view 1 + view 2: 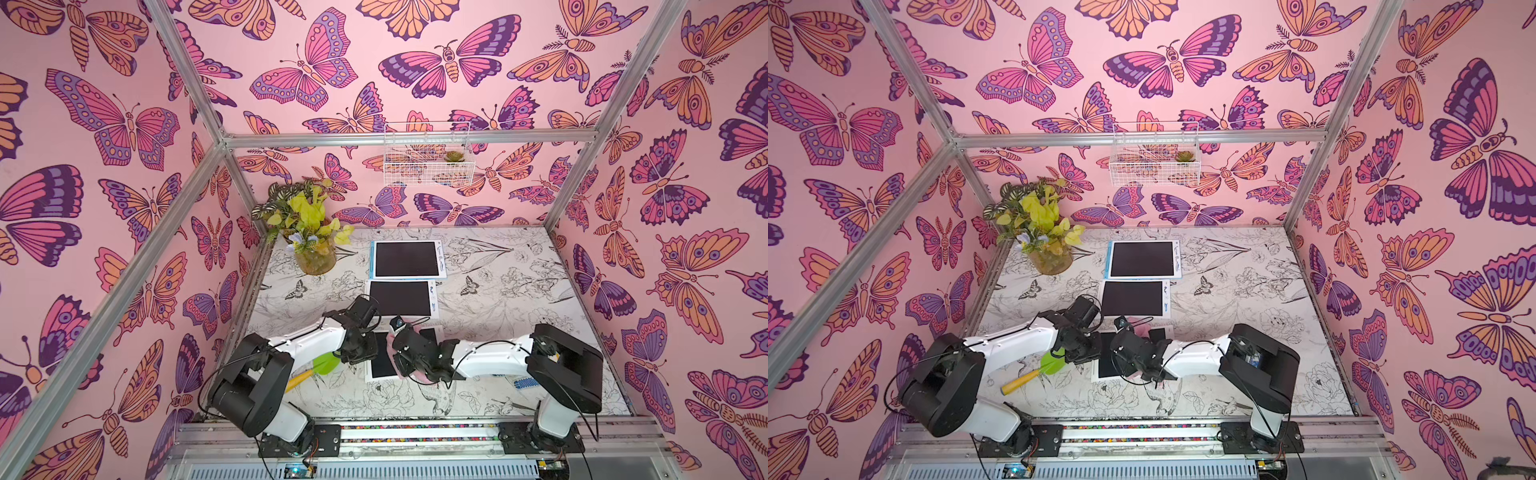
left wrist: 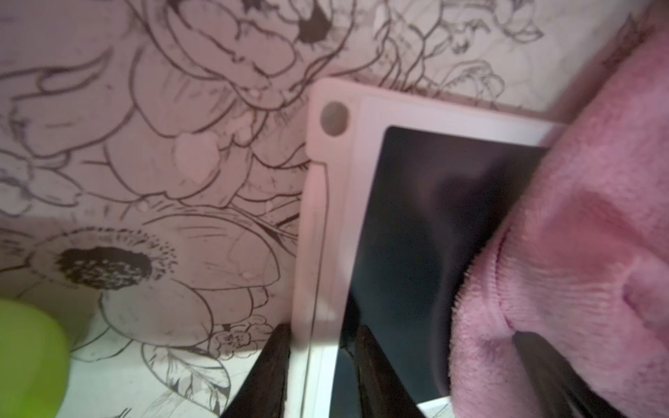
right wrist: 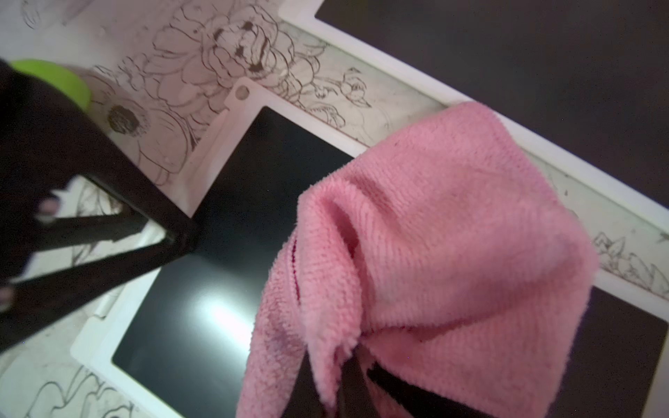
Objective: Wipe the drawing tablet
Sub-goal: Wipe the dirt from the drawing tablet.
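Observation:
The nearest drawing tablet lies flat, white-bordered with a dark screen. My left gripper stands astride its white side border. One finger is against the outer edge, the other finger is at the screen's edge, and the jaws are opening around that border. My right gripper is shut on a pink cloth. The cloth hangs bunched over the screen's far part. In both top views the arms hide most of this tablet, and a bit of cloth shows between them.
Two more tablets lie in a row behind it. A green spatula with a yellow handle lies just left of the left gripper. A vase of plants stands back left. A wire basket hangs on the back wall.

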`<state>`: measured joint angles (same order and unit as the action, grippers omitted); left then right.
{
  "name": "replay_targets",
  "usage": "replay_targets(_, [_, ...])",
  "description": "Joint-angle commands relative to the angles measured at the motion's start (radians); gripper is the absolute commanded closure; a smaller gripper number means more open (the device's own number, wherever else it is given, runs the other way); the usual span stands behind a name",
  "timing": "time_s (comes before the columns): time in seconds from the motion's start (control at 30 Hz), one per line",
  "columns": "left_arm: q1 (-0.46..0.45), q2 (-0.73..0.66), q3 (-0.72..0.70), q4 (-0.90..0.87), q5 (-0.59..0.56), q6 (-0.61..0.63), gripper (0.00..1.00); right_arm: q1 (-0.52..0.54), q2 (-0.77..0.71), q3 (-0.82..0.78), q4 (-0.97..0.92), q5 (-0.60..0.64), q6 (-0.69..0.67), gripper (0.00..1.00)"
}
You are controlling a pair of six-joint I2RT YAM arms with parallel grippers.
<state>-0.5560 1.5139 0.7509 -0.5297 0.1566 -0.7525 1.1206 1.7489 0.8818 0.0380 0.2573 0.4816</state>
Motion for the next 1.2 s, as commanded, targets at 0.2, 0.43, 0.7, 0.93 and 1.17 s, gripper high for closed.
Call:
replay_targets(0.2, [-0.007,0.150,-0.045,-0.074,-0.064,0.016,0.69,-0.099,-0.267,-0.184,0.004,0.103,0.013,1.00])
replay_targets(0.43, [-0.010,0.136,-0.048,-0.074,-0.074,0.018,0.73,-0.133,-0.304,-0.244,-0.024,0.143,0.016,1.00])
replay_targets(0.7, [-0.015,0.132,-0.064,-0.071,-0.072,0.006,0.75,-0.034,-0.157,-0.118,-0.001,0.111,-0.009,1.00])
replay_targets(0.93, [-0.016,0.128,-0.069,-0.070,-0.070,-0.004,0.75,0.006,-0.031,-0.046,0.028,0.084,0.056,1.00])
replay_targets(1.17, [-0.015,0.129,-0.080,-0.065,-0.071,-0.008,0.75,-0.165,-0.170,-0.188,-0.164,0.188,0.143,1.00])
